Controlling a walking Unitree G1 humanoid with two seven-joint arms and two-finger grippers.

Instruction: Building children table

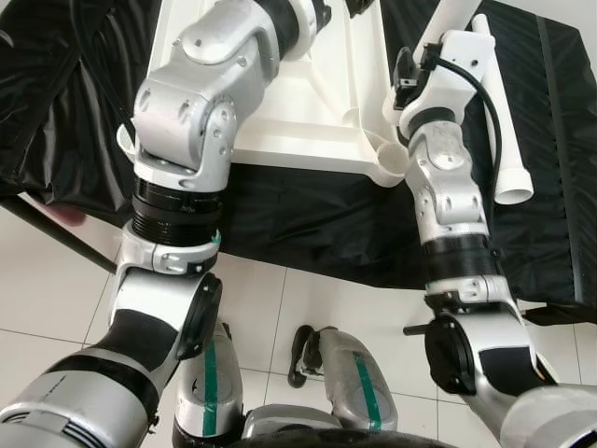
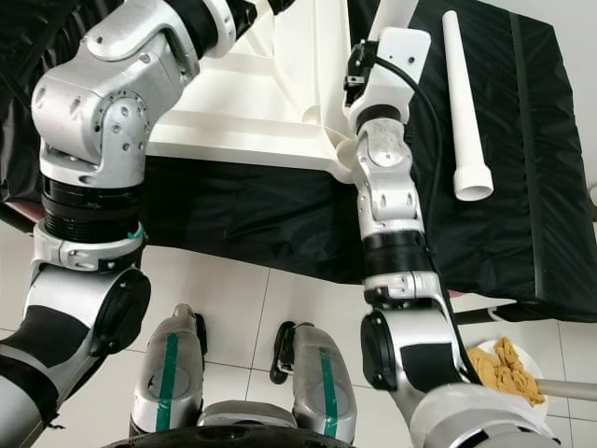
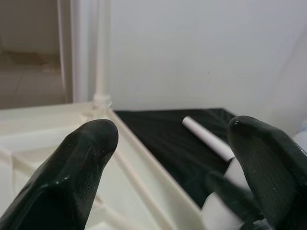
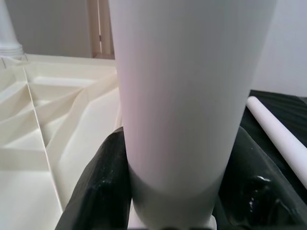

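- Right now my right gripper (image 4: 168,191) is clenched around a white table leg (image 4: 192,96), one black finger on each side of it, holding it upright at the near right corner of the upturned white tabletop (image 1: 308,112).
- My left gripper (image 3: 177,163) is released, its fingers (image 3: 81,167) spread apart with nothing between them, hovering over the ribbed underside of the tabletop.
- A spare leg (image 2: 464,103) lies loose on the black-covered surface (image 2: 522,215), just right of the tabletop and apart from it.
- Risk, as I judge it: if the leg I hold is tilted against its corner socket (image 1: 390,161), it may jam or skid off the rim, and pushing down could shove the whole tabletop across the slick black sheet, since my left gripper is not bracing it.
- A second risk: my right forearm is near the spare leg and could knock it rolling off the surface.
- The right wrist view shows the grasp itself; the head views show it partly hidden behind the hand.
- The left wrist view shows a leg already standing at a far corner (image 3: 101,72).
- The right eye view alone shows a plate of yellow-brown stuff (image 2: 508,369) low on the right.
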